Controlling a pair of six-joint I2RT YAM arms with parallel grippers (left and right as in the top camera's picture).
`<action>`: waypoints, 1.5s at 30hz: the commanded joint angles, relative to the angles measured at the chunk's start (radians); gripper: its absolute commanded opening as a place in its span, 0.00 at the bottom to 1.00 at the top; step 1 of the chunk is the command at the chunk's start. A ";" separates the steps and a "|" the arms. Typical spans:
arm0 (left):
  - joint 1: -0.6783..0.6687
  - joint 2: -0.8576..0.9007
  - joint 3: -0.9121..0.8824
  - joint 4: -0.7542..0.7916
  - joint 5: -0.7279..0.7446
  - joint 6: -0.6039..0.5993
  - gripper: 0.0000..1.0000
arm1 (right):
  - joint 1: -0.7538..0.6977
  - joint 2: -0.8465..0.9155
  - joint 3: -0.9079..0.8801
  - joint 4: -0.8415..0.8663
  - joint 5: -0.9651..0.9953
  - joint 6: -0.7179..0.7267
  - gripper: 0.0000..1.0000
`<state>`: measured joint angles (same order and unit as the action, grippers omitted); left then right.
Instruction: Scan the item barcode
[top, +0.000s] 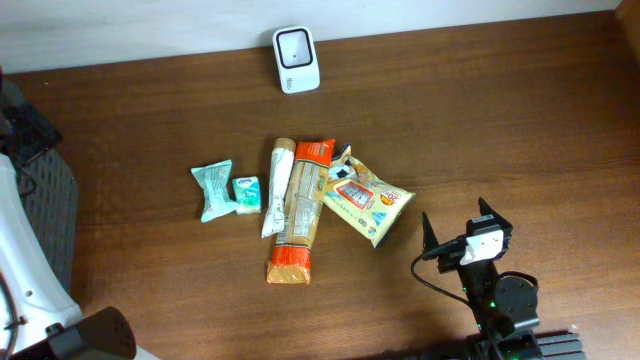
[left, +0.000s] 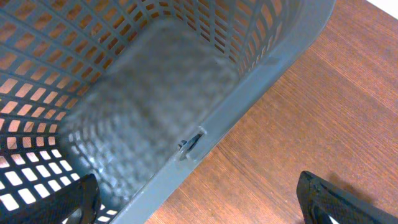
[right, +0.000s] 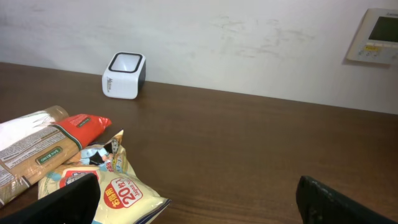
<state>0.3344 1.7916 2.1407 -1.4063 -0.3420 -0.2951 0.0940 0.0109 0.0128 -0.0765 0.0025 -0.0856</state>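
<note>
Near the middle of the table (top: 520, 120), the snack bag (top: 368, 205) lies just left of your right gripper (top: 458, 228), its long axis running far-left to near-right. Both grippers gape wide and empty. Your left gripper (left: 205, 211) hangs over the basket (left: 267, 68) at the left edge, so the right is nearer.

Scanner (top: 296, 59) at far edge of tabletop (top: 480, 120). Mid-tabletop cluster: small packs (top: 212, 188) left, long pack (top: 300, 210) centre, bag (top: 367, 203) right. Basket (left: 261, 81) at left edge, below my left fingers (left: 323, 199). My right fingers (right: 329, 199) sit front-right of the bag.
</note>
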 joint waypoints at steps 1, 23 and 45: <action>0.002 -0.004 0.008 -0.002 -0.014 -0.003 0.99 | -0.005 -0.007 -0.007 -0.003 -0.002 -0.004 0.99; 0.002 -0.004 0.008 -0.002 -0.014 -0.003 0.99 | -0.005 -0.008 -0.007 0.048 0.031 -0.012 0.99; 0.002 -0.004 0.008 -0.002 -0.014 -0.003 0.99 | -0.046 1.086 0.653 -0.298 -0.518 0.072 0.99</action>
<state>0.3344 1.7916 2.1403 -1.4090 -0.3435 -0.2951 0.0872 0.9703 0.6380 -0.3962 -0.4301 -0.0471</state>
